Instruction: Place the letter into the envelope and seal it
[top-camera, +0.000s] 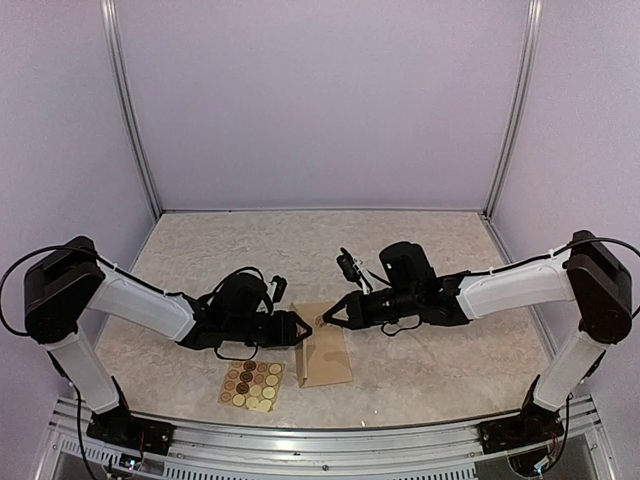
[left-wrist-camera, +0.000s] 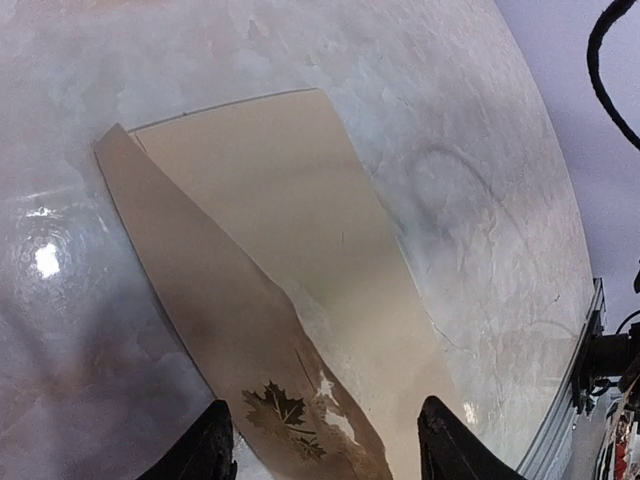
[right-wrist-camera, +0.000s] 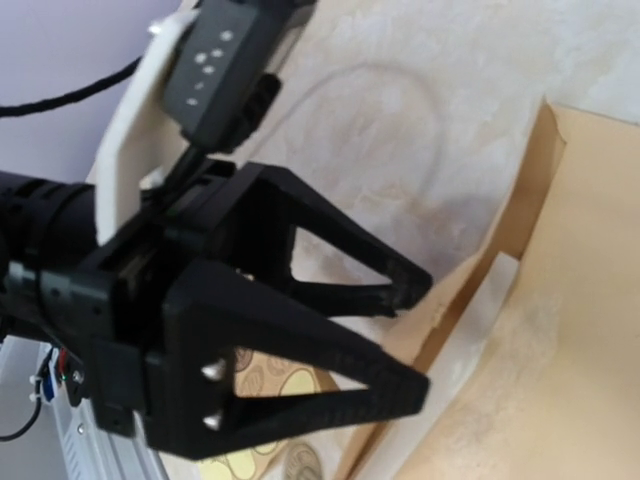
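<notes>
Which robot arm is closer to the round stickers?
Left. The left gripper hangs just beyond the sticker sheet, at the left edge of the envelope. The right gripper is farther off, over the envelope's top edge.

Left tool agape, right tool pinched

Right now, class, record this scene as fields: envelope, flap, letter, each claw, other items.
envelope: tan, lying on the table
flap: open along the left side, not sealed
letter: no separate sheet visible
left claw: open, straddling the flap
right claw: shut, tip near the envelope's far edge
sticker sheet: left of the envelope, untouched
</notes>
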